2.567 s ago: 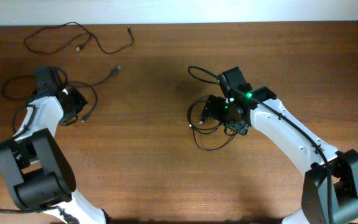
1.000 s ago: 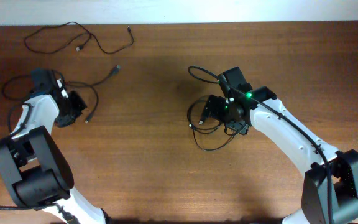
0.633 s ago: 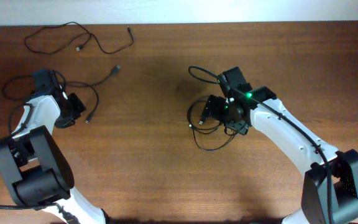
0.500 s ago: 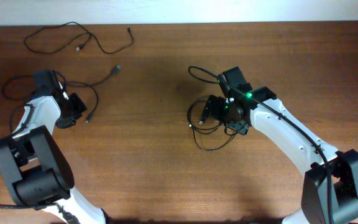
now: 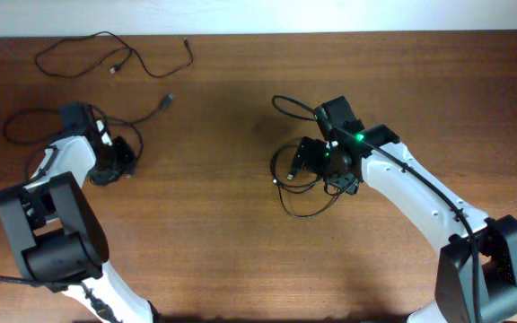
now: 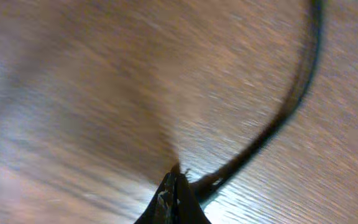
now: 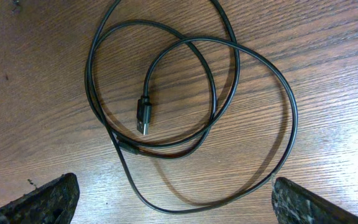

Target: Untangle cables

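Three thin black cables lie apart on the wooden table. One cable point(image 5: 106, 54) sprawls at the top left. A second cable point(image 5: 138, 135) loops by my left gripper point(image 5: 119, 163), its plug point(image 5: 169, 99) pointing to the upper right. In the blurred left wrist view the left gripper point(image 6: 176, 193) is shut, and a cable strand point(image 6: 291, 106) runs from right beside its tips; whether it is pinched does not show. The third cable point(image 7: 143, 117) lies coiled under my right gripper point(image 7: 179, 208), which hangs open above it, also seen in the overhead view point(image 5: 321, 170).
The table's far edge point(image 5: 258, 34) meets a white wall just behind the top-left cable. The left arm's own thicker cord point(image 5: 21, 121) loops at the left side.
My left gripper has swung to the right, over the loose end of the nearby cable. The right arm and the coiled cable under it have not moved.
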Robot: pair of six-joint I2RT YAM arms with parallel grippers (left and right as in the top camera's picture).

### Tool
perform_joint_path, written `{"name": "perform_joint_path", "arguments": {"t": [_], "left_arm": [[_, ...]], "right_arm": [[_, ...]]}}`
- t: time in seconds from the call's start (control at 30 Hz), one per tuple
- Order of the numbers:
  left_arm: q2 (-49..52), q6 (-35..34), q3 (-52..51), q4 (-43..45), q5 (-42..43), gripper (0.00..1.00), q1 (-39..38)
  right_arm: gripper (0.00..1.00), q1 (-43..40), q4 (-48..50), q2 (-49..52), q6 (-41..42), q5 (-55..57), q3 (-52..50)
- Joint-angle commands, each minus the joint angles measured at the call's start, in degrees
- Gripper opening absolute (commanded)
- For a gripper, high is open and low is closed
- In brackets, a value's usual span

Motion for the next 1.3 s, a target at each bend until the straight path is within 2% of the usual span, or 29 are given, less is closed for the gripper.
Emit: {"name": "perform_joint_path", "arguments": {"t": [0.0,0.23,0.3,0.33,0.47,0.53,0.63,0.8,1.0,1.13,1.17,1.2,1.27], "left_arm": [[3.23,0.68,-1.11,-0.31,7.98,0.00,-2.08],[3.30,0.68,-1.11,2.10,9.70,0.00,-6.62],[3.32,0.70,-1.11,3.89,10.23,0.03,-8.33],[3.32,0.68,-1.11,4.50,10.29,0.08,-8.92],[3.32,0.72,-1.11,9.09,10.38,0.15,-11.41],[3.28,0.70,-0.94,11.45,10.38,0.26,-11.37],[3.10,0.68,1.73,11.41,11.43,0.35,-10.32],[-0.11,0.68,8.50,7.41,21.16,0.41,-8.15],[-11.19,0.70,11.85,-0.20,21.84,0.51,-7.13],[-20.61,0.72,11.85,-9.70,23.04,0.57,-7.37],[-23.23,0.72,11.85,-13.81,22.99,0.71,-7.67],[-25.27,0.70,11.82,-17.64,22.99,0.99,-8.17],[-27.80,0.72,11.82,-24.17,22.82,0.99,-10.01]], "right_arm": [[0.98,0.09,0.02,0.22,-0.39,0.70,-0.24],[0.98,0.09,0.00,0.22,-0.39,0.70,-0.24],[0.98,0.09,0.00,0.22,-0.39,0.70,-0.24],[0.98,0.09,0.00,0.22,-0.42,0.70,-0.24],[0.98,0.09,0.00,0.22,-0.39,0.70,-0.24],[0.98,0.09,0.00,0.22,-0.39,0.70,-0.24],[0.98,0.09,0.00,0.22,-0.39,0.70,-0.24],[0.98,0.09,0.00,0.22,-0.42,0.70,-0.24],[0.98,0.09,0.00,0.22,-0.39,0.68,-0.24],[0.98,0.09,0.00,0.22,-0.39,0.70,-0.24],[0.99,0.09,0.00,0.22,-0.39,0.70,-0.24],[0.98,0.09,0.00,0.22,-0.39,0.70,-0.24],[0.98,0.09,0.00,0.22,-0.42,0.70,-0.24]]}}
